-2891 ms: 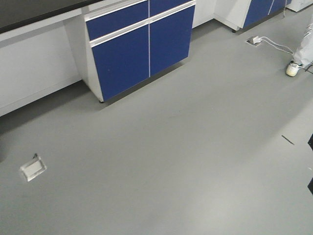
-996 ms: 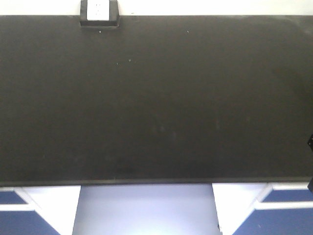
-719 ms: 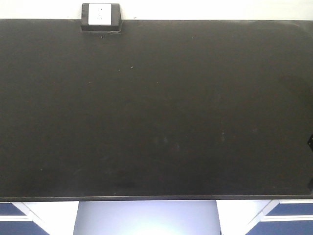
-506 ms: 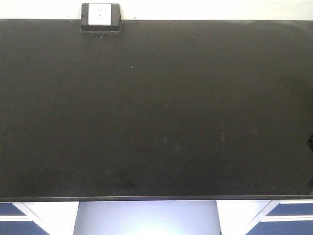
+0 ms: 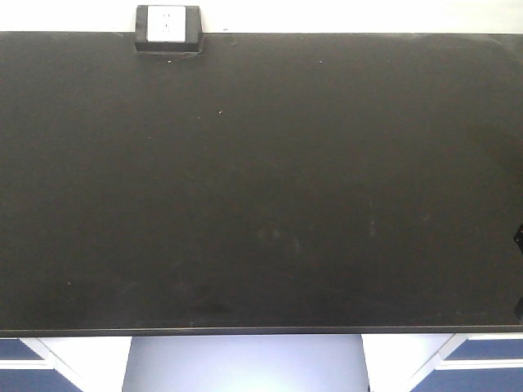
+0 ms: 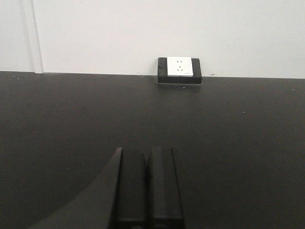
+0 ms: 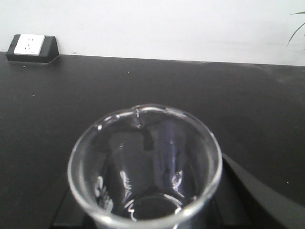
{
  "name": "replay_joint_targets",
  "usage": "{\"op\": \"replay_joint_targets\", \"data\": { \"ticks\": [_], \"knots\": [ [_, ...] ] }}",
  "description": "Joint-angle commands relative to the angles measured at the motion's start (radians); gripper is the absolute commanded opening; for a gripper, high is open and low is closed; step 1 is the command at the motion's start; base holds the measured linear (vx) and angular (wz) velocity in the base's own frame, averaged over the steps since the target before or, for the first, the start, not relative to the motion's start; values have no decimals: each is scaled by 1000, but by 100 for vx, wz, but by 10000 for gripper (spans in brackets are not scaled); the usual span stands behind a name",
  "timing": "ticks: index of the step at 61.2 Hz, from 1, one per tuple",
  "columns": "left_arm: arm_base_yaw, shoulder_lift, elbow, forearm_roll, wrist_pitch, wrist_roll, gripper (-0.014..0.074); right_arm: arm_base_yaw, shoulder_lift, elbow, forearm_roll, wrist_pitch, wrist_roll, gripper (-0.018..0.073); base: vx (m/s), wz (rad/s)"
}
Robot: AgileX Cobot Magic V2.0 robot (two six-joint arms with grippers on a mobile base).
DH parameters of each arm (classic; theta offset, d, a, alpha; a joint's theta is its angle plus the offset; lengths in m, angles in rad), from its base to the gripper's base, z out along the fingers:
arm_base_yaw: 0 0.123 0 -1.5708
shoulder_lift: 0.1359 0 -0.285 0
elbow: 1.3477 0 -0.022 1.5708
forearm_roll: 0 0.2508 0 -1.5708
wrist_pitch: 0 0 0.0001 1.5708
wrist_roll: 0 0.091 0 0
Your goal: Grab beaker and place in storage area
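Note:
The clear glass beaker (image 7: 145, 164) fills the lower middle of the right wrist view, seen from above, pour lip facing away. My right gripper (image 7: 145, 210) is shut on it, dark fingers showing on both sides, held above the bare black benchtop (image 7: 214, 90) of the storage area. That benchtop fills the front view (image 5: 261, 180) and shows in the left wrist view (image 6: 57, 109). My left gripper (image 6: 147, 155) is shut and empty over it. The beaker does not show in the front view, only a bit of my right gripper at the right edge.
A small black box with a white socket face (image 5: 167, 28) sits at the bench's back edge by the white wall; it shows in the left wrist view (image 6: 179, 70) and right wrist view (image 7: 31, 47). Blue cabinets (image 5: 478, 371) stand below the front edge. A plant leaf (image 7: 298, 28) pokes in right.
Earlier the front view looked at grey floor and blue cabinets; it then swung onto the black benchtop and moved slightly closer. In the last half second nothing has shifted.

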Motion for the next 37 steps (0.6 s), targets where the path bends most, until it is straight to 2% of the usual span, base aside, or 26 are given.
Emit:
{"op": "replay_joint_targets", "data": {
  "ticks": [1, 10, 24, 31, 37],
  "knots": [
    [-8, -17, 22, -5, -85, -6, -8, -2, 9, -33, 5, -80, -6, 0, 0, 0],
    [-8, -17, 22, -5, -85, -6, -8, -2, 9, -33, 8, -141, -5, 0, 0, 0],
    [-8, -17, 22, -5, -85, -6, -8, -2, 10, -33, 85, -172, -5, 0, 0, 0],
    [-8, -17, 22, -5, -85, -6, -8, -2, 69, -33, 82, -311, -6, 0, 0, 0],
    [-8, -17, 22, -5, -85, -6, -8, -2, 194, -33, 82, -505, -11, 0, 0, 0]
  ]
}}
